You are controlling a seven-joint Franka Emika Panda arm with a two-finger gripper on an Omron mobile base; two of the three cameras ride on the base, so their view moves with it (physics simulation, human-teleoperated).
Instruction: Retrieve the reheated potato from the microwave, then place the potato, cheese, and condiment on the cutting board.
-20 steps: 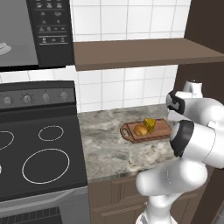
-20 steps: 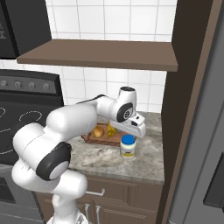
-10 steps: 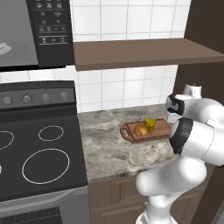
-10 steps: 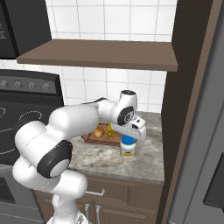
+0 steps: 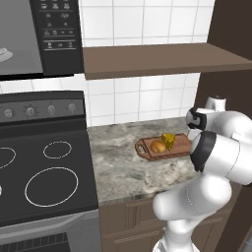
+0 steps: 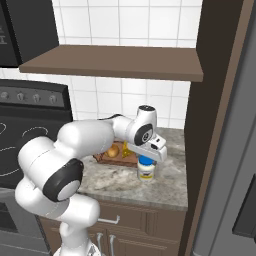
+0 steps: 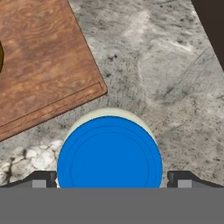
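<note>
There is one potato (image 5: 157, 146), one cheese (image 5: 169, 141), one jar (image 6: 145, 169) and one board (image 5: 179, 146). There is also one microwave (image 5: 39, 34), one stove (image 5: 44, 167) and one shelf (image 5: 157, 58).

The board lies on the counter (image 5: 123, 162), to the right of the stove. Two things sit on the board: the potato and the cheese. They are just beside each other, with the potato nearer the handle loop. In the right base view the potato (image 6: 113, 150) and a bit of the cheese (image 6: 125, 148) peek out from behind the arm.

The jar is not on the board. It stands upright on the counter (image 6: 165, 182), just beside the board (image 6: 102, 159). From the hand view you look straight down on its blue lid (image 7: 109, 153). A corner of the board (image 7: 43, 65) is close to the jar there, but does not touch it.

The gripper (image 7: 109, 179) hangs right over the jar. Its jaws are spread wide, one tip on each side of the lid. It holds nothing. In the right base view the gripper (image 6: 150, 153) sits just above the top of the jar.

The microwave hangs over the stove. Its door is open, and you can see the grey inside. A pale thing (image 5: 4, 53) lies in there at the left edge, but I cannot tell what it is.
</note>
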